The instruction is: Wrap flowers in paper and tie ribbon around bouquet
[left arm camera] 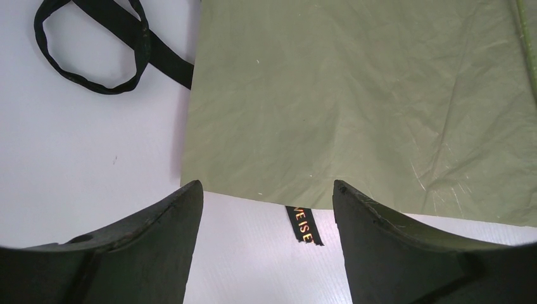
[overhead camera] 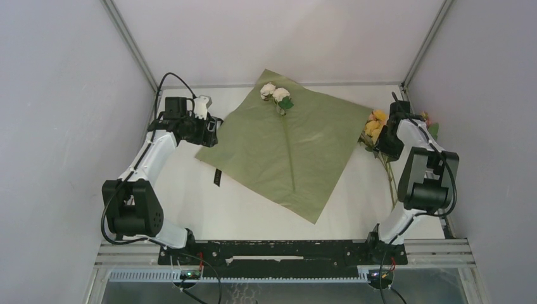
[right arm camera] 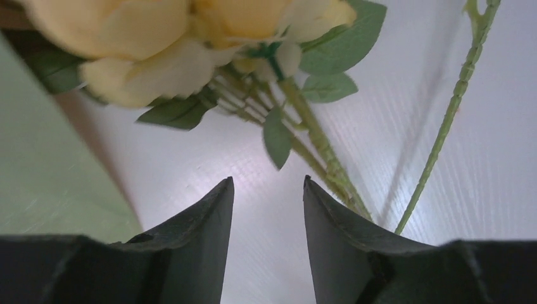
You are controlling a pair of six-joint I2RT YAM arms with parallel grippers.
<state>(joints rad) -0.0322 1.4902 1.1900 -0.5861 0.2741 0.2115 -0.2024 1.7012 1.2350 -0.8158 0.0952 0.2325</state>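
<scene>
Left gripper (left arm camera: 266,190): arm bent, jaws spread, empty, over the edge of the thin olive-green paper sheet (left arm camera: 354,107); black gold-lettered ribbon (left arm camera: 303,225) emerges beneath it. Right gripper (right arm camera: 268,183): parted, empty, facing yellow artificial flowers (right arm camera: 158,38) beside the sheet.

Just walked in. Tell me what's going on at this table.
Bouquet-making has barely begun. The paper lies flat on the table, green side up, with white flowers laid across it. The right gripper hovers open near the yellow flowers beside the paper's right corner, holding nothing. The left gripper is open at the paper's left edge, over the ribbon end poking from under it. Nothing is wrapped or tied yet.
</scene>
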